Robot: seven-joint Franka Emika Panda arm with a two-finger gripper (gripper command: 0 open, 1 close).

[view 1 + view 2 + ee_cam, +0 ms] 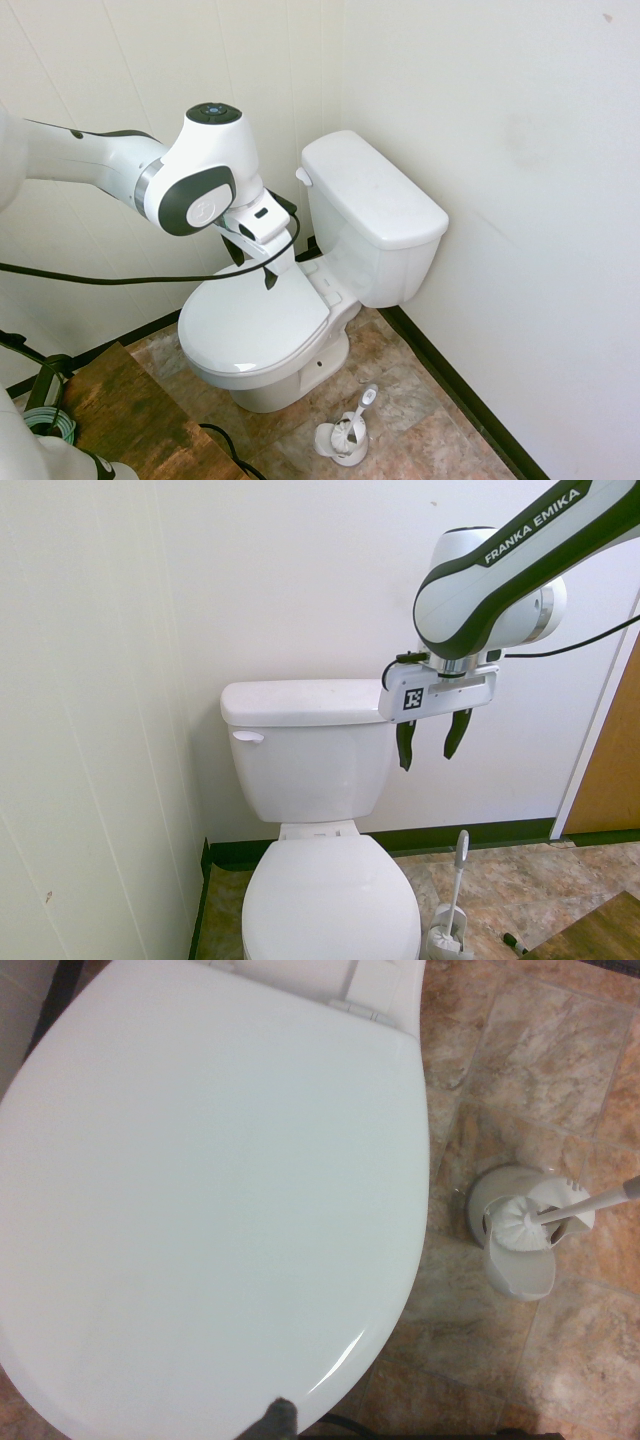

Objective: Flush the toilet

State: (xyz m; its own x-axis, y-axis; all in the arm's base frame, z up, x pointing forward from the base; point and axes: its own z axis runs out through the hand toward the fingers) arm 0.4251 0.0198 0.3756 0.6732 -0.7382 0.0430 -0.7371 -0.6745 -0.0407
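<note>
Vantage: you look through the first exterior view, its frame read as a clock face, unless another view is named.
Foreground: a brown wooden surface (pixel 150 425) fills your 7 to 8 o'clock corner.
On the floor: a white toilet brush (pixel 366 400) leans in its holder (pixel 348 445) at 6 o'clock, just beside the toilet.
Centre stage: the large white toilet (pixel 250 325) stands with its bowl toward your 7 o'clock, its oval lid lowered; the same lid dominates your wrist view.
Gripper: the gripper (pixel 255 270) hangs above the lid at 9 o'clock, its fingers pointing down.
Jaws: spread, with nothing pinched between them, as your second exterior view shows.
Tank: the boxy tank (pixel 370 235) rises behind the bowl at 2 o'clock, its flat cover in place.
Flush lever: the small white lever (pixel 248 737) sits at the tank's 10 o'clock in your second exterior view, well apart from the fingertips, which are off the tank's 3 o'clock side.
Backdrop: a pale wall (pixel 530 200) meets a dark baseboard (pixel 450 390) at 3 to 5 o'clock.
</note>
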